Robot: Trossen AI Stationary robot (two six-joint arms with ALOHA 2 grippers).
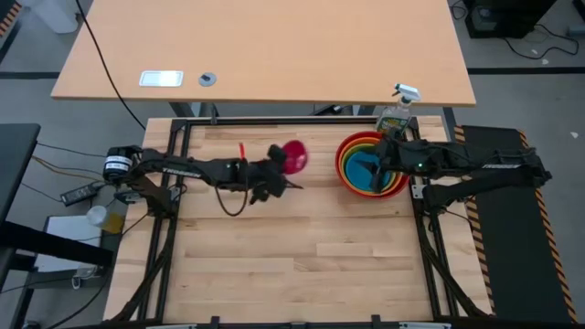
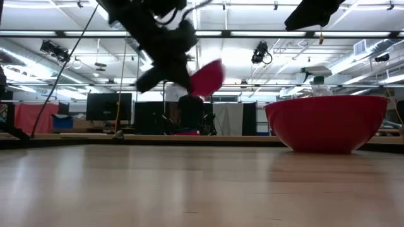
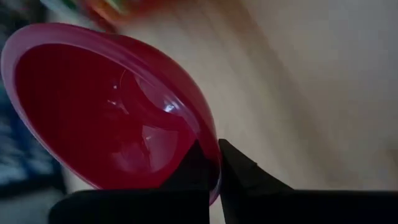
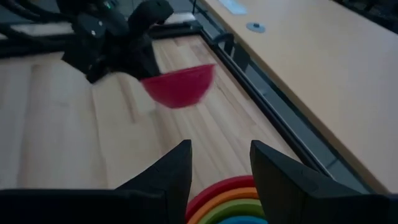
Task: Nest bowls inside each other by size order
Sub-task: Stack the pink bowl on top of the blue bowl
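Note:
The pink bowl [image 1: 295,157] is held in the air by my left gripper [image 1: 280,163], between the table's middle and the stack; it also shows in the low view [image 2: 207,78] and the right wrist view [image 4: 179,85]. The red bowl [image 1: 343,164] stands on the table at the right with the orange, lime green and blue [image 1: 370,174] bowls nested inside it. My right gripper [image 1: 377,171] hovers open over that stack, touching nothing. My left gripper pinches the pink bowl's rim [image 3: 214,163], one finger [image 3: 193,168] inside the bowl and one finger [image 3: 245,171] outside its wall. The bowl is lifted clear of the table and tilted, carried beyond the fingertips.
A clear spray bottle [image 1: 397,111] stands at the table's far right corner, just behind the stack. A red stick-like mark [image 1: 243,149] sticks up from my left gripper. A tan desk [image 1: 265,55] stands beyond the table. Bare wood lies toward the near edge.

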